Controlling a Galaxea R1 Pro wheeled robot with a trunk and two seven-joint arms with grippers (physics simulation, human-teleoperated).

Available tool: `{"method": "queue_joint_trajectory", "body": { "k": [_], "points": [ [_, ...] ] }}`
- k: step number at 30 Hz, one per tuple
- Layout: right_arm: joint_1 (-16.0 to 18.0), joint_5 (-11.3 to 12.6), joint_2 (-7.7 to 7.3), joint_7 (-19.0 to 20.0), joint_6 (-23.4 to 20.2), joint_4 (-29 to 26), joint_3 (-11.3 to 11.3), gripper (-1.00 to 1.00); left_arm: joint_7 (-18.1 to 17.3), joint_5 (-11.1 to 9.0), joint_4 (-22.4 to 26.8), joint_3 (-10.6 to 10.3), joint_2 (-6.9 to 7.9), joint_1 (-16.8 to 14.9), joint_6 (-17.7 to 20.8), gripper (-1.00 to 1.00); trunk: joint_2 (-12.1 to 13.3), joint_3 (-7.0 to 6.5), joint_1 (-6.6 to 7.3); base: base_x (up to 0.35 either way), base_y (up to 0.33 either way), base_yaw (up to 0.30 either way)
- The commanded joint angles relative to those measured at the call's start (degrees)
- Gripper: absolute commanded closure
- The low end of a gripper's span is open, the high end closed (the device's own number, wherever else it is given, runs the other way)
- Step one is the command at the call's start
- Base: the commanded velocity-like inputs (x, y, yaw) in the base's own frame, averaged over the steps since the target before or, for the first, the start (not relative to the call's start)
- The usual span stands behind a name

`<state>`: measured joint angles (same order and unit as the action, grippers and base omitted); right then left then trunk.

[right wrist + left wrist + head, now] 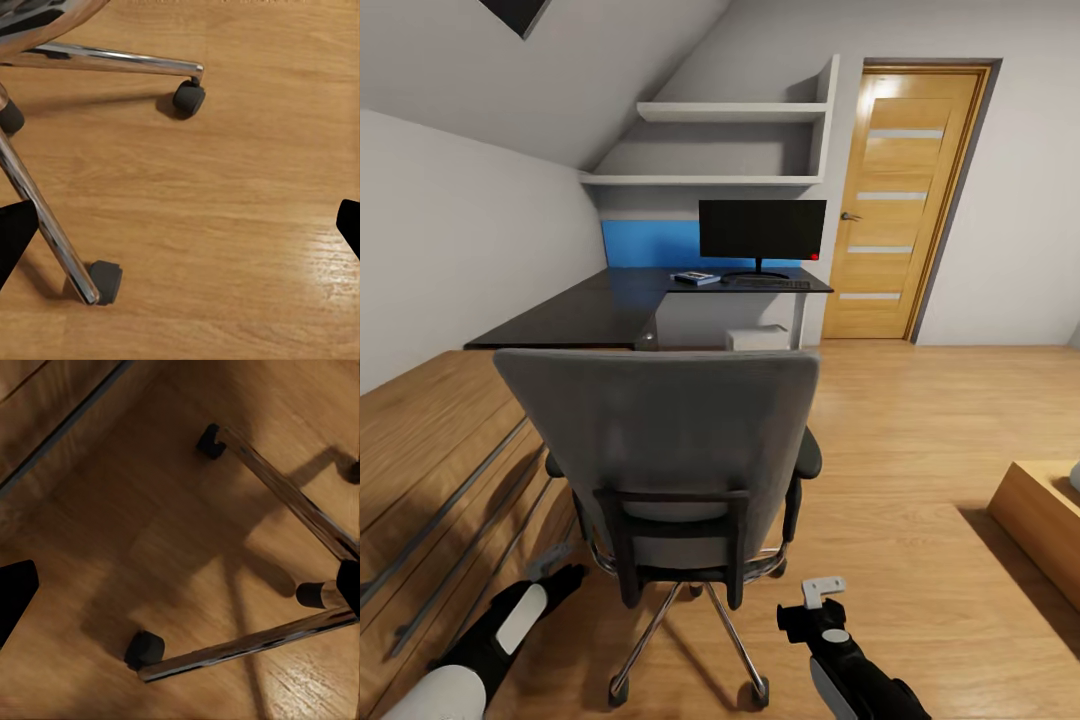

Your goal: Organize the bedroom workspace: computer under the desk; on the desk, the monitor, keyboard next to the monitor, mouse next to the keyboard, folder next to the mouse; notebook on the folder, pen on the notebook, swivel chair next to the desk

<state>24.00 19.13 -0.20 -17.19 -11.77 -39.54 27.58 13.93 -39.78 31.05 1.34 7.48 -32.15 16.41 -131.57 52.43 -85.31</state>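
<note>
The grey swivel chair (660, 450) stands right in front of me with its back to me, so its seat and anything on it are hidden. Beyond it is the black L-shaped desk (585, 318) with the dark monitor (762, 232), a keyboard (765, 283) at its foot and a small flat bluish object (696, 277) beside that. The white computer (758, 338) sits under the desk. My left gripper (553, 566) hangs open low beside the chair's left side, over the chair's chrome legs (247, 643). My right gripper (822, 592) is open near the chair's base (45, 217).
A wooden door (905, 200) is at the back right and wall shelves (730, 112) hang above the desk. Low wooden drawers (430, 480) run along my left. A wooden furniture corner (1040, 520) juts in at the right. Casters (189, 97) rest on the wooden floor.
</note>
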Motion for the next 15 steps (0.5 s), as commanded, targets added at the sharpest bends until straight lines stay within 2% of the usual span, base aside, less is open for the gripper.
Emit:
{"method": "queue_joint_trajectory", "body": {
  "k": [1,5,15],
  "points": [
    [0.1,0.3,-0.05,-0.5,-0.3,-0.1,0.3,-1.0,0.7,-0.6,0.1,0.8,-0.02,0.0,0.2,-1.0,0.0,0.06,0.01,0.007,0.0,0.0],
    [0.2,0.3,-0.06,-0.5,-0.3,-0.1,0.3,-1.0,1.5,-0.6,0.1,2.8,-0.03,0.0,0.1,-1.0,0.0,0.06,0.01,0.004,0.0,0.0],
    [0.2,0.3,-0.07,-0.5,-0.4,-0.1,0.3,-1.0,2.2,-0.8,0.1,4.9,-0.2,0.0,-0.1,-1.0,0.0,0.06,0.01,0.001,0.0,0.0]
  ]
}}
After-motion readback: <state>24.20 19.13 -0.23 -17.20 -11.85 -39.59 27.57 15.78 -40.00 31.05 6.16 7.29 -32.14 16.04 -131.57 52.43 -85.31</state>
